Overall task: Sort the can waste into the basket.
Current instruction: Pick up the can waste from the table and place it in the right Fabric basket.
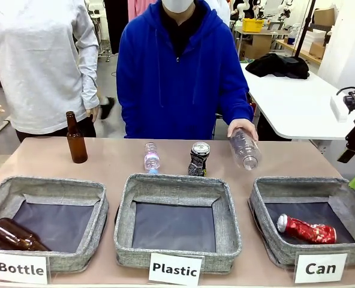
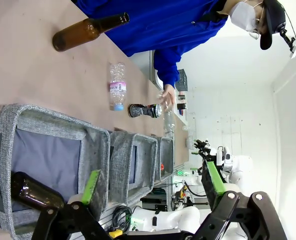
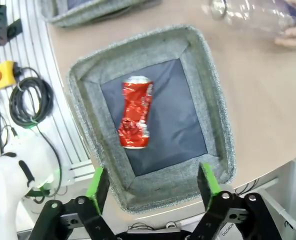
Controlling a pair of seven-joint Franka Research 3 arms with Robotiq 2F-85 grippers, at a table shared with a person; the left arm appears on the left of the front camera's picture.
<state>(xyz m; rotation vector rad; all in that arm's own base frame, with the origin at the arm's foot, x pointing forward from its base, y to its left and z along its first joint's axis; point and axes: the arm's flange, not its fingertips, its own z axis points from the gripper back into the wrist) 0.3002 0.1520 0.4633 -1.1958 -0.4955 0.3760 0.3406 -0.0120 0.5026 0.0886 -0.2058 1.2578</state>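
A crushed red can (image 1: 306, 230) lies on its side on the dark floor of the grey basket (image 1: 267, 201) with the "Can" card. From above, the red can (image 3: 135, 112) rests free inside that basket (image 3: 208, 90), and my right gripper (image 3: 153, 185) hangs open over the basket's near rim, holding nothing. At the right edge of the front view the right gripper (image 1: 352, 169) hovers above the basket. A crushed black can (image 1: 198, 159) with a silver top stands on the table behind the middle basket. My left gripper (image 2: 153, 182) is open and empty, far from the black can (image 2: 144, 110).
A person's hand holds a clear plastic bottle (image 1: 244, 149) tilted over the table behind the Can basket. A small plastic bottle (image 1: 152, 158) lies and a brown bottle (image 1: 76, 139) stands on the table. Another brown bottle (image 1: 15, 235) lies in the "Bottle" basket (image 1: 57, 189). The "Plastic" basket (image 1: 177, 186) is in the middle.
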